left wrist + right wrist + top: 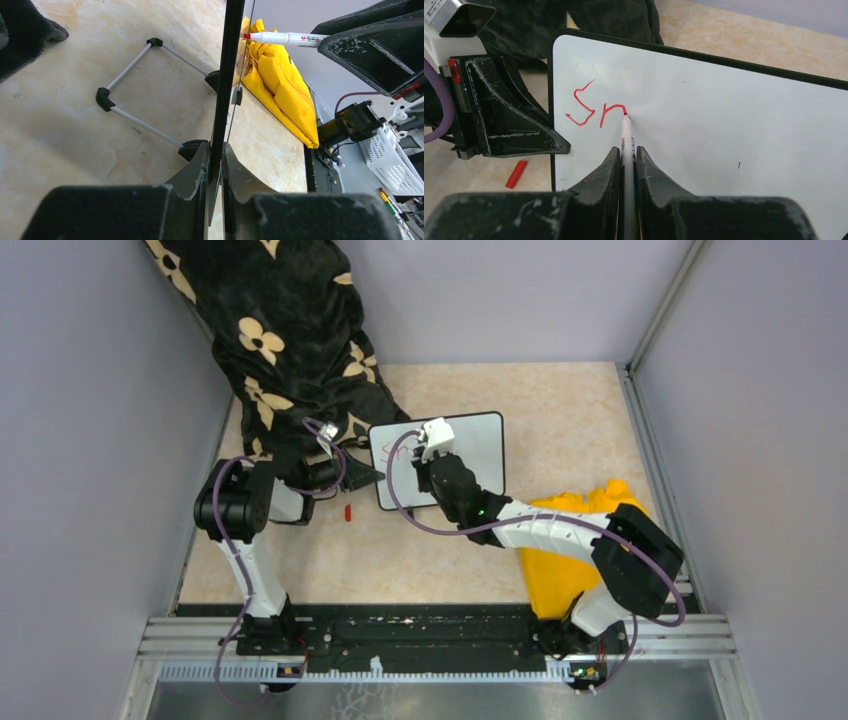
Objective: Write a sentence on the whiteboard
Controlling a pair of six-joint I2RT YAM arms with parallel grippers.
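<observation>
Plain lavender-grey walls [90, 420] are enclosing a beige marbled surface [570, 410] on three sides, and even light is falling across it; an aluminium rail [190, 637] is running along its near edge.

Open tabletop [575, 420] right of the whiteboard [487, 445]; black cloth [290, 330] close behind its left corner.

Bottom centre, the left gripper [216, 155] pinches the whiteboard [231, 50], seen edge-on and running up the middle of the frame. Its wire stand [128, 67] juts left. Upper right, a marker [285, 38] puts its red tip to the board, above a yellow cloth [285, 95]
</observation>
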